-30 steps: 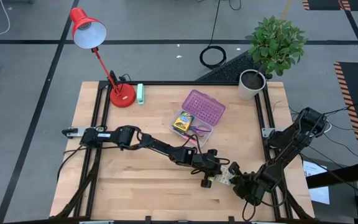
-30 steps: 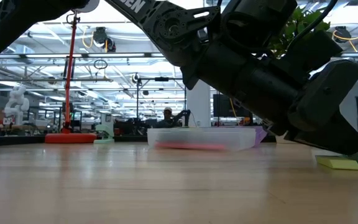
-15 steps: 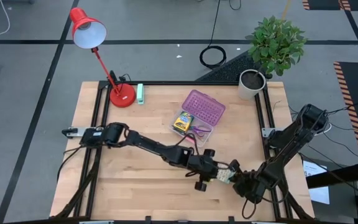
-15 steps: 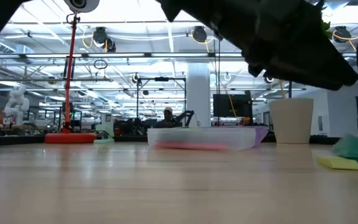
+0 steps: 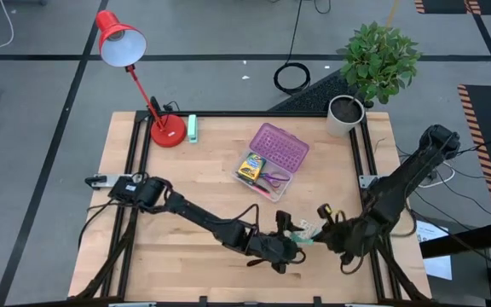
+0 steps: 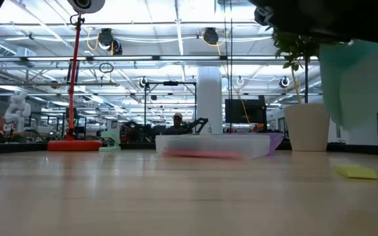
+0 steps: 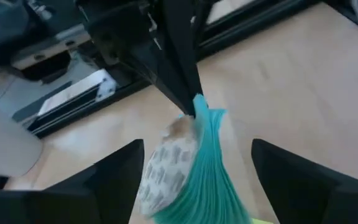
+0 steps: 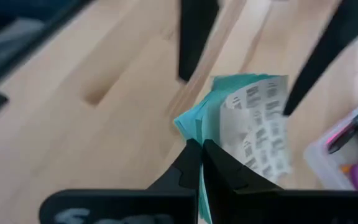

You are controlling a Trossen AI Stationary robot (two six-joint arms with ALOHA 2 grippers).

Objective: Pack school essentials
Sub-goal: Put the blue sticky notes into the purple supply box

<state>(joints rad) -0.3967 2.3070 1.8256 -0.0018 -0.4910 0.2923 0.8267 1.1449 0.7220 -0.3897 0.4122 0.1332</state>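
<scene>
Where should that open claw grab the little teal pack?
The free end, away from the right claw pinching one edge. The pack hangs as a thin flat stack, so the left claw, fingers open either side, should probably close across its flat faces.

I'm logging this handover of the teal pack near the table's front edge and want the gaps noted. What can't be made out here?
- Low view: teal pack blurred, cut by the edge.
- High view: teal pack between the grippers too small to judge.
- Clear case: contents blurred through its side in the low view.
- Yellow eraser: arms hide it from above.
</scene>
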